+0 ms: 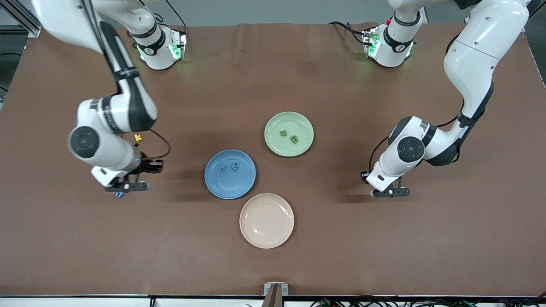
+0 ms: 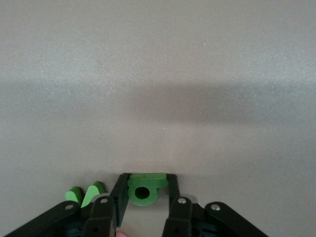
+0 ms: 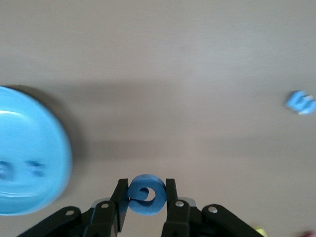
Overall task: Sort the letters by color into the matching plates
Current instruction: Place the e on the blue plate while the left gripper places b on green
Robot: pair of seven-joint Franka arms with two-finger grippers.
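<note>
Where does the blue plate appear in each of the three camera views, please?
Front view: the blue plate lies mid-table, between the green plate and the cream plate.
Left wrist view: not in it.
Right wrist view: the blue plate sits at the picture's edge.
Shared landmark: the two blue letters lying on the plate.

I hold one round blue letter (image 3: pixel 144 194) between the fingers of my right gripper (image 3: pixel 144 197), and one green letter (image 2: pixel 143 188) with a hole sits between the fingers of my left gripper (image 2: pixel 144 195). On the blue plate (image 1: pixel 230 187) lie two blue letters (image 1: pixel 229 166) side by side. The pale green plate (image 1: pixel 277 147) carries two green letters (image 1: pixel 288 136).
</note>
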